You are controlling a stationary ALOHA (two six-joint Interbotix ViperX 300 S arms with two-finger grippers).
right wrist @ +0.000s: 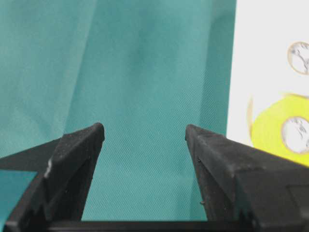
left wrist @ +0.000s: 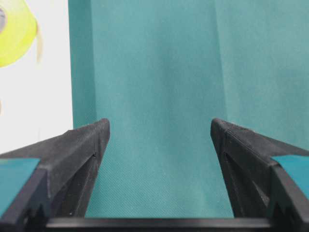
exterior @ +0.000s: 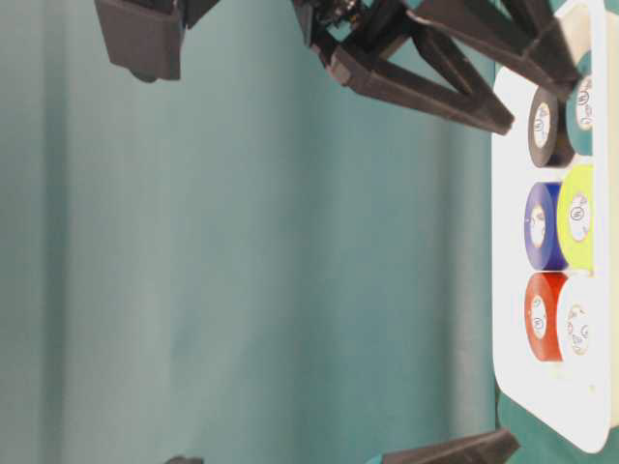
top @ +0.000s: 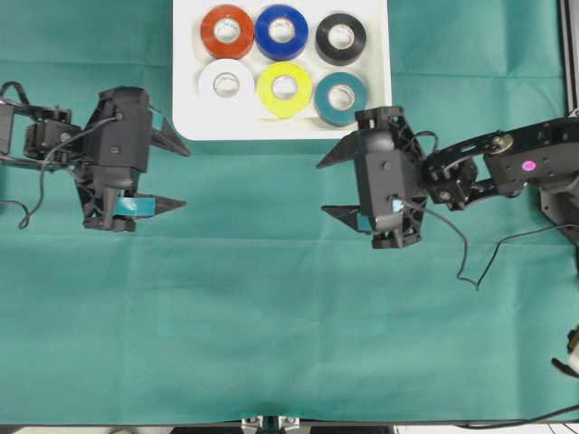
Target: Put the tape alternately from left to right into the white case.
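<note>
The white case (top: 189, 81) lies at the back centre of the green cloth and holds several rolls of tape in two rows. The back row is red-orange (top: 227, 31), blue (top: 281, 31) and black (top: 341, 37). In front of them lie white (top: 226, 84), yellow (top: 284, 89) and teal (top: 341, 98). My left gripper (top: 185, 177) hovers over the cloth just left of the case's front corner, open and empty. My right gripper (top: 323, 187) hovers off the case's front right corner, open and empty. The yellow roll (right wrist: 282, 131) and the case (right wrist: 260, 53) show at the right wrist view's edge.
Green cloth (top: 271, 316) covers the table from the grippers to the front edge. A black cable (top: 466, 262) trails from the right arm over the cloth. A metal frame post (top: 570, 54) stands at the far right edge.
</note>
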